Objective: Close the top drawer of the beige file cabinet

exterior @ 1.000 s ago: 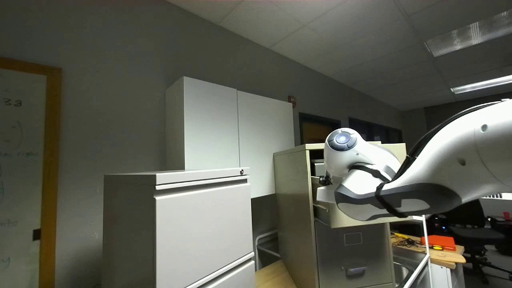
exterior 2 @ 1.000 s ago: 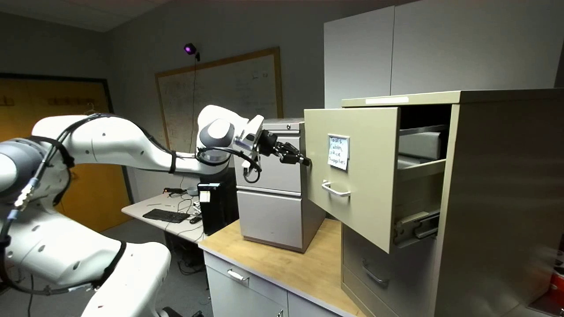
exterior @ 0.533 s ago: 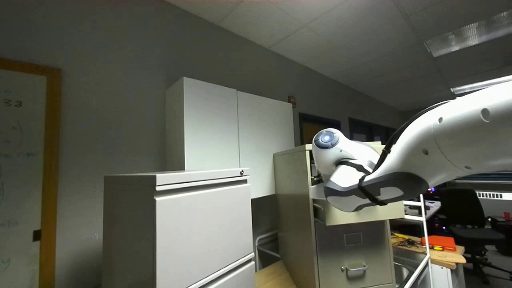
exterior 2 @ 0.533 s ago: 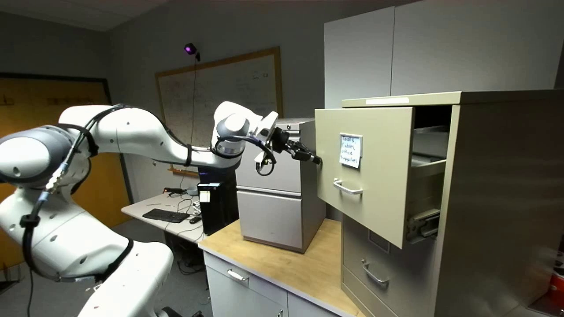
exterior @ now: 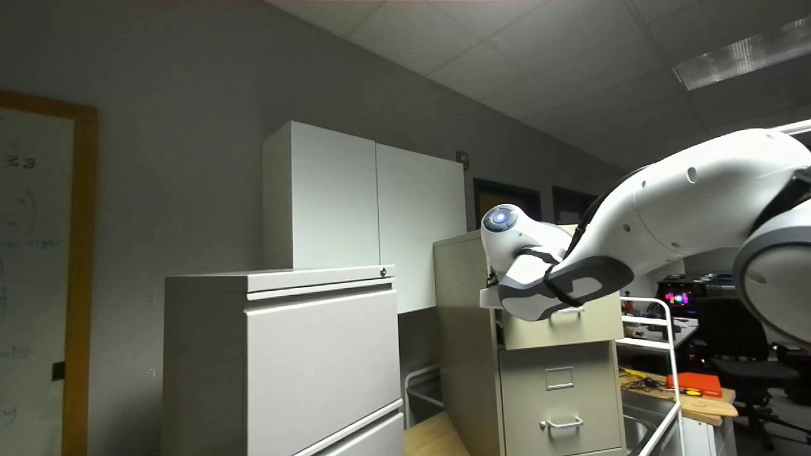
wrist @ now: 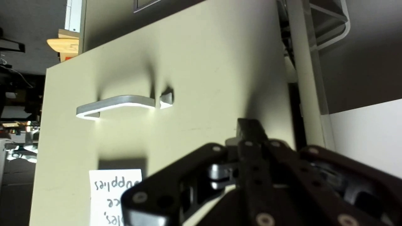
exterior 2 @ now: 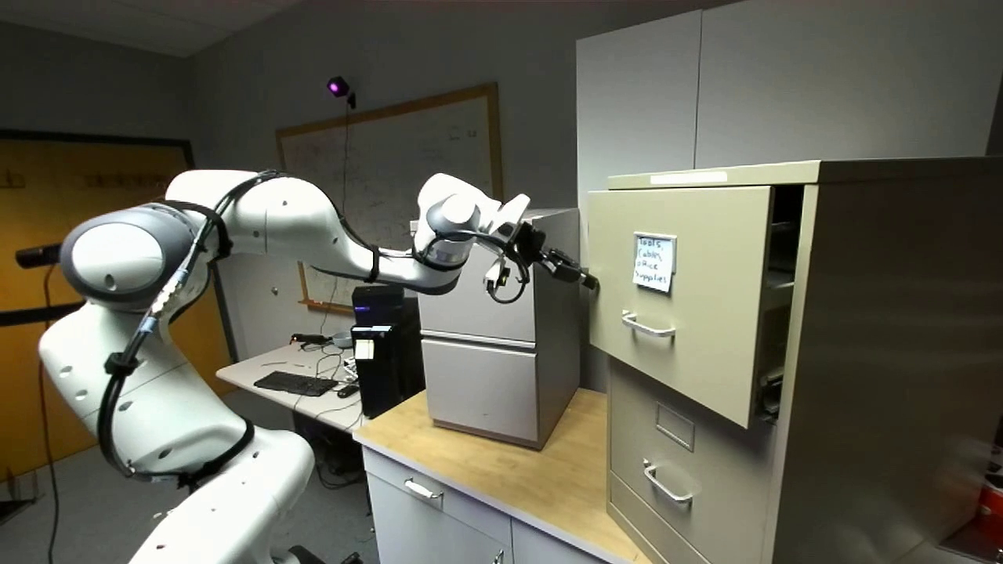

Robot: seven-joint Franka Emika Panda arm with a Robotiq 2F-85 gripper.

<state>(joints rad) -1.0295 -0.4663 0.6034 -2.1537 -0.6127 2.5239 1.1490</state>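
The beige file cabinet (exterior 2: 893, 352) stands at the right in an exterior view and behind the arm in an exterior view (exterior: 462, 342). Its top drawer (exterior 2: 705, 313) sticks out a little, with a narrow dark gap between front and frame. A metal pull and a handwritten label are on it. The drawer front also fills much of the wrist view (wrist: 201, 72). My gripper (exterior 2: 589, 280) is shut and holds nothing. Its closed fingertips press against the drawer front near its side edge, right of the label in the wrist view (wrist: 251, 127). In an exterior view the arm hides the gripper.
A grey cabinet (exterior 2: 479, 388) stands on the wooden counter (exterior 2: 501, 470) close beside the gripper and wrist. A white wall cupboard (exterior 2: 639, 110) hangs behind. A lower drawer (exterior 2: 689, 478) of the beige cabinet is shut. A white cart (exterior: 668, 354) stands beyond the cabinet.
The arm has moved toward the cabinet with the gripper shut against the drawer front. The top drawer has slid inward and its gap to the frame is much narrower.
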